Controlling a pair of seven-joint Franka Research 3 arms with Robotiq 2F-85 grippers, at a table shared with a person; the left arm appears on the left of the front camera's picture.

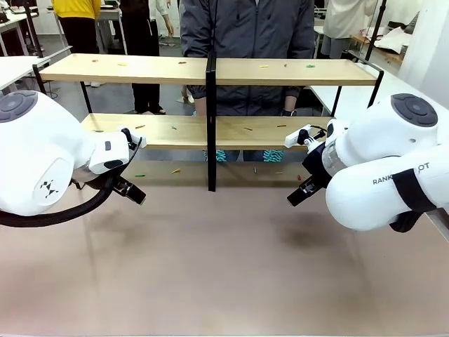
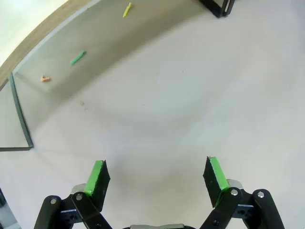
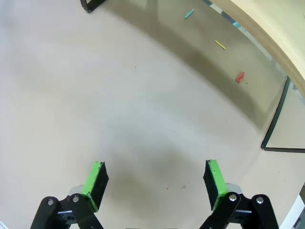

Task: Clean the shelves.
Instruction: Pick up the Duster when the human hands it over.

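The shelves (image 1: 280, 71) stand across the far half of the table: two light wooden boards on a thin black frame with a central black post (image 1: 210, 119). Small coloured scraps lie on both boards and on the table beneath them. My left gripper (image 1: 132, 191) hangs low in front of the rack's left half, and in its wrist view the left gripper (image 2: 156, 179) is open over bare table. My right gripper (image 1: 297, 194) hangs in front of the rack's right half. In its wrist view the right gripper (image 3: 155, 182) is also open, with nothing between its green pads (image 3: 95, 181).
A person in a grey jacket (image 1: 245, 28) stands right behind the rack. Under the lower board lie a green scrap (image 2: 77, 57), an orange one (image 2: 45, 78) and a yellow one (image 2: 127, 9). A teal scrap (image 3: 189, 13), a yellow one (image 3: 219, 44) and a red one (image 3: 240, 76) lie on the right side.
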